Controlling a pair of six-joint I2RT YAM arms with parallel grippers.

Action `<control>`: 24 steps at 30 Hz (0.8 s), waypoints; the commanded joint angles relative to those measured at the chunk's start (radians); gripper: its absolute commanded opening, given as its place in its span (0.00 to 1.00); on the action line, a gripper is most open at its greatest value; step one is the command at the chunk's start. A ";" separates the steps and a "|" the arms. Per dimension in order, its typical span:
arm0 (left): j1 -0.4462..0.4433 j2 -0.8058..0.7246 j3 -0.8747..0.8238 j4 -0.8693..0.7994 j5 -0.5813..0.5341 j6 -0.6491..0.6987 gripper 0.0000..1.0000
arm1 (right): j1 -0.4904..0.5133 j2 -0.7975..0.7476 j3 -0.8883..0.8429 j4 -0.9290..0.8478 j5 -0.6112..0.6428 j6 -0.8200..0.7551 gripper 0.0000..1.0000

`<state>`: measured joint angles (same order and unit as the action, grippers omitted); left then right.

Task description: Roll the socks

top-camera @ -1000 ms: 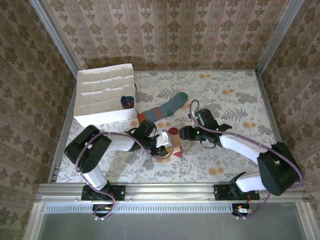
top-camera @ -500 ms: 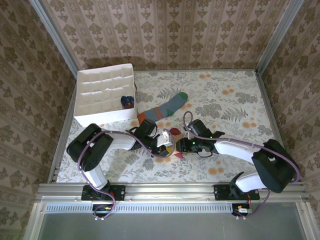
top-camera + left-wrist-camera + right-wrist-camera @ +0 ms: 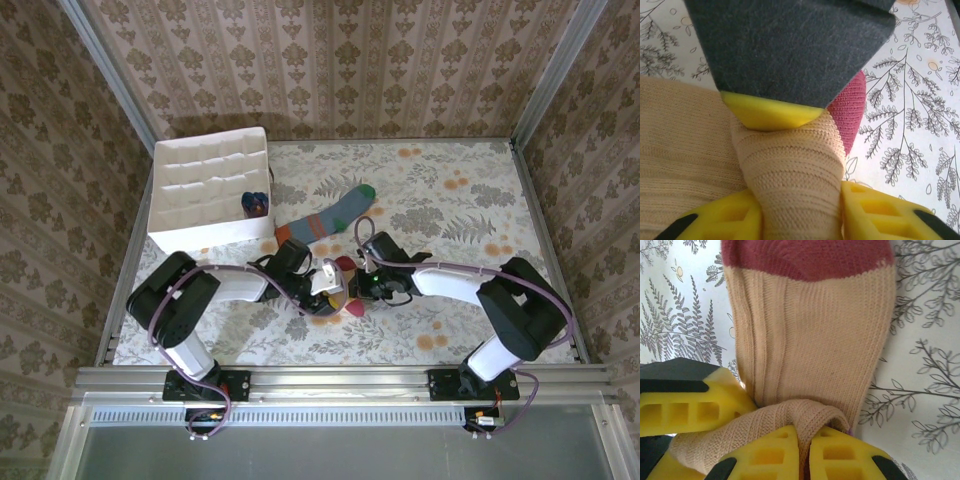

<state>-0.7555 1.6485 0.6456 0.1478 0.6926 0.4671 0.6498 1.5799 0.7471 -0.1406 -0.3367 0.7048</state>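
1. The peach sock [image 3: 345,288] lies on the table [image 3: 450,190] near its front edge. It is between the two grippers, and both of them meet on it.
2. The left gripper [image 3: 325,285] reaches in from the left. In its wrist view we see its yellow fingers [image 3: 875,210] clamped on a thick fold of the peach sock, one finger touching the fabric on each side.
3. Above this fold a dark grey block [image 3: 790,50] with a yellow pad under it presses on the sock (we cannot tell which arm it belongs to). A maroon end [image 3: 850,110] of the sock shows just beside it on the table.
4. The right gripper [image 3: 362,285] reaches in from the right. In its wrist view the two fingers stand almost together, with a thin ridge of the peach sock pinched between them. The rest of the sock stretches flat away from them up to its maroon end.
5. In the same view a third yellow finger [image 3: 685,410] at the left touches the bunched fabric.
6. The grey sock [image 3: 335,213] lies flat and diagonal further back on the table, apart from both grippers. Its green toe points to the back right and its orange cuff is near the corner of the box [image 3: 210,190].
7. The purple sock [image 3: 256,203] sits bundled in the box, in the right-hand compartment of the row nearest the arms.
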 commanded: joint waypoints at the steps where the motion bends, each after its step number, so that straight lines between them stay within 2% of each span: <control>1: 0.023 -0.074 -0.020 -0.053 -0.009 0.022 0.33 | 0.014 0.070 -0.005 -0.152 0.022 0.004 0.00; 10: 0.034 -0.259 -0.044 -0.110 -0.042 0.116 0.42 | 0.016 0.082 0.065 -0.206 0.043 -0.009 0.00; 11: 0.028 -0.262 -0.041 -0.109 -0.077 0.121 0.43 | 0.016 0.083 0.069 -0.209 0.044 -0.012 0.00; 19: -0.051 -0.122 0.044 -0.157 -0.129 0.158 0.45 | 0.021 0.082 0.081 -0.220 0.041 -0.024 0.00; 22: -0.065 -0.064 0.066 -0.144 -0.123 0.132 0.40 | 0.022 0.079 0.081 -0.223 0.039 -0.028 0.01; 24: -0.067 -0.030 0.086 -0.147 -0.110 0.109 0.27 | 0.024 0.078 0.081 -0.223 0.034 -0.036 0.02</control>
<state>-0.8131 1.5837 0.6952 0.0326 0.5701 0.5850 0.6594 1.6299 0.8379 -0.2619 -0.3435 0.6971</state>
